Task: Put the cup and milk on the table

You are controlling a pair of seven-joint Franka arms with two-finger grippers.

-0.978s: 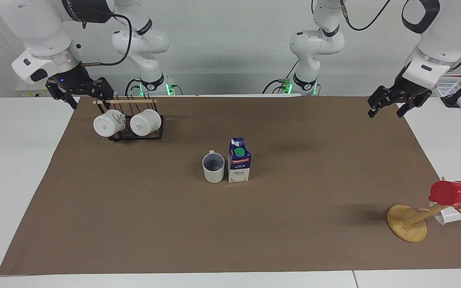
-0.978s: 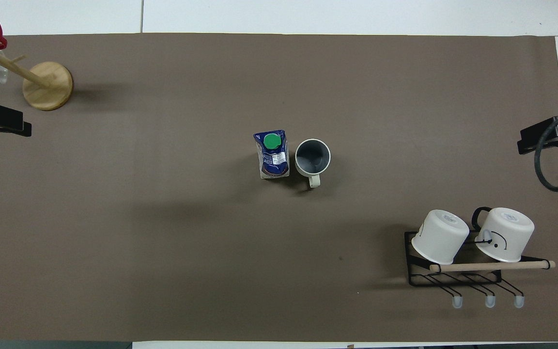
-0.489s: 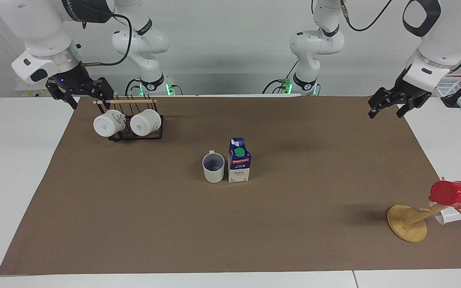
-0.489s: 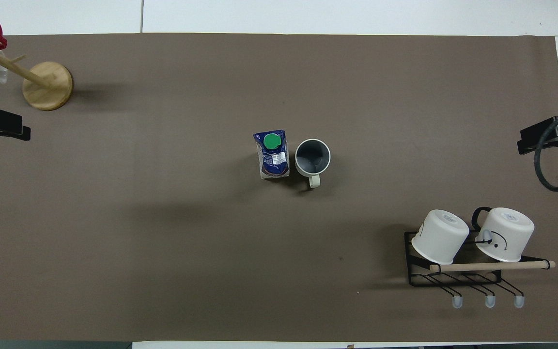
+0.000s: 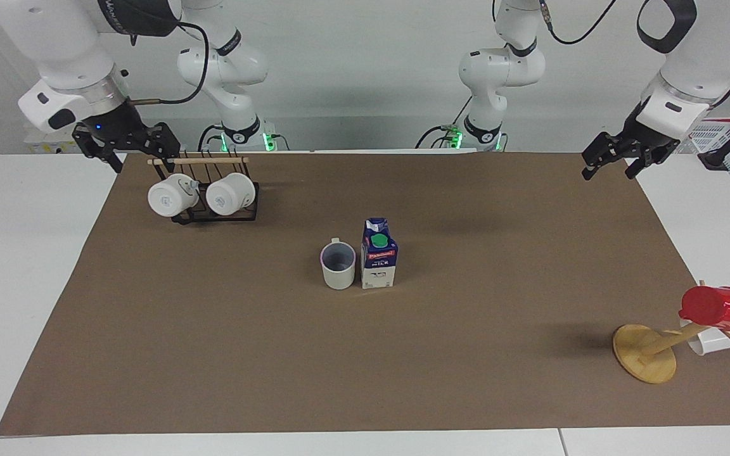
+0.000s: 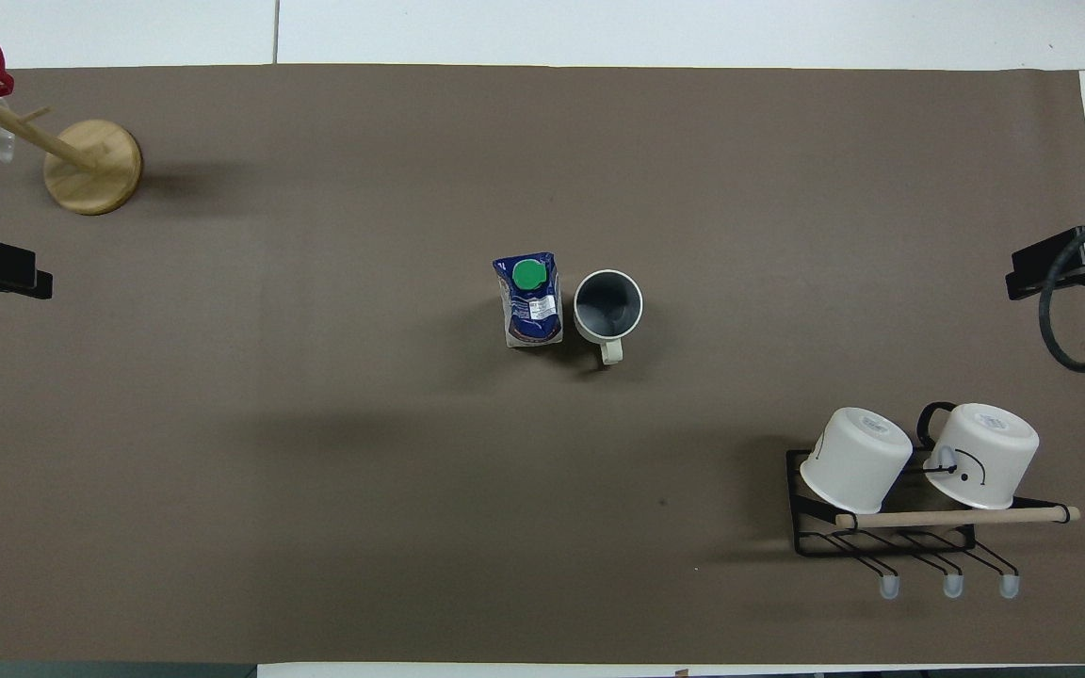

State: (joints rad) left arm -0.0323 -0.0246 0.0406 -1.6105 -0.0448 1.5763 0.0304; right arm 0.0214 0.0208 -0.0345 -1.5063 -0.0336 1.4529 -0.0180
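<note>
Two arms are seen raised at the table's (image 5: pixel 35 266) ends, and little is altered in the last second: only the left gripper (image 5: pixel 613 159) is moved slightly along the mat's left edge, while the right gripper (image 5: pixel 125 147) is kept over the mat's edge beside the mug rack (image 5: pixel 213 190). Nothing is carried by either. Placement is judged finished, with retreat under way. Near the mat's middle, the milk (image 5: pixel 379 262) is stood upright, just beside the cup (image 5: pixel 338 265), which lies toward the right arm's end. Both grippers' jaws are seen spread, touching nothing.
</note>
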